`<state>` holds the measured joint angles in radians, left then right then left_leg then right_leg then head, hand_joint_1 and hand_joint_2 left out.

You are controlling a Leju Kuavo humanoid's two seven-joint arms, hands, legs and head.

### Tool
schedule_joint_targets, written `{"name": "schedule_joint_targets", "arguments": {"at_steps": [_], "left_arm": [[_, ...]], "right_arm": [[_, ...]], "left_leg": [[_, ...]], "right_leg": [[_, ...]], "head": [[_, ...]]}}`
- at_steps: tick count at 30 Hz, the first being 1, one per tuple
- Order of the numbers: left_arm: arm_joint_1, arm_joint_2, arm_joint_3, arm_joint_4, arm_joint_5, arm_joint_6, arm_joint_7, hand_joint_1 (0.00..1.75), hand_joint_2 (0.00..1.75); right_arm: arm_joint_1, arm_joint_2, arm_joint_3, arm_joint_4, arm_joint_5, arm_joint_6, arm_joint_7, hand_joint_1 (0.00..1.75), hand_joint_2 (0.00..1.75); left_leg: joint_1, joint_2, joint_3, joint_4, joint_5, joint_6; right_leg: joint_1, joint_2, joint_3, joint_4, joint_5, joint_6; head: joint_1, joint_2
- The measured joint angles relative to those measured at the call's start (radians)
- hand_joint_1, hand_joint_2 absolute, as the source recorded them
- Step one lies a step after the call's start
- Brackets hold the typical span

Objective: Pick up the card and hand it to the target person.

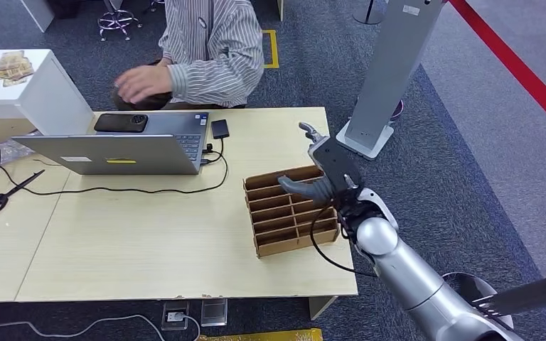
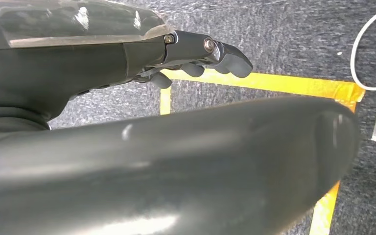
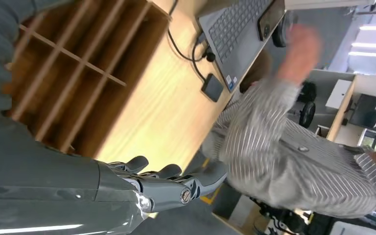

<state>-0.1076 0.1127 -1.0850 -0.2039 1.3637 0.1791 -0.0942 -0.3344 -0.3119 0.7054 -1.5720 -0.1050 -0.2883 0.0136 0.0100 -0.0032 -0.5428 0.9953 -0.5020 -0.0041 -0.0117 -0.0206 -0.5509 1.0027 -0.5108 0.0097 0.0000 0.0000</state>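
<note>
My right hand (image 1: 323,174) hovers over the far right end of a brown cardboard organizer (image 1: 284,213) with several empty slots. Its fingers are spread and it holds nothing; in the right wrist view the fingers (image 3: 166,183) reach past the organizer (image 3: 68,83) toward the table's far edge. A person in a striped shirt (image 1: 210,50) sits behind the table, one hand (image 1: 138,82) raised and blurred above the laptop. My left hand (image 2: 196,58) hangs over the carpet, fingers loosely extended and holding nothing.
An open laptop (image 1: 124,145) with a black phone (image 1: 121,123) on it stands at the table's back left, cable trailing forward. Scissors (image 1: 3,195) lie at the left. A grey stand (image 1: 391,71) rises beyond the table's right end. Yellow floor tape (image 2: 274,84) runs under my left hand.
</note>
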Motion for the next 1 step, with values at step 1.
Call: {"name": "schedule_joint_targets", "arguments": {"at_steps": [1], "left_arm": [[0.0,0.0,0.001,0.0,0.001,0.002,0.002,0.0,0.0]], "right_arm": [[0.016,-0.003,-0.008,-0.01,-0.013,-0.003,-0.002,0.0,1.75]], "left_leg": [[0.0,0.0,0.0,0.0,0.0,0.0]], "right_leg": [[0.0,0.0,0.0,0.0,0.0,0.0]], "head": [[0.0,0.0]]}}
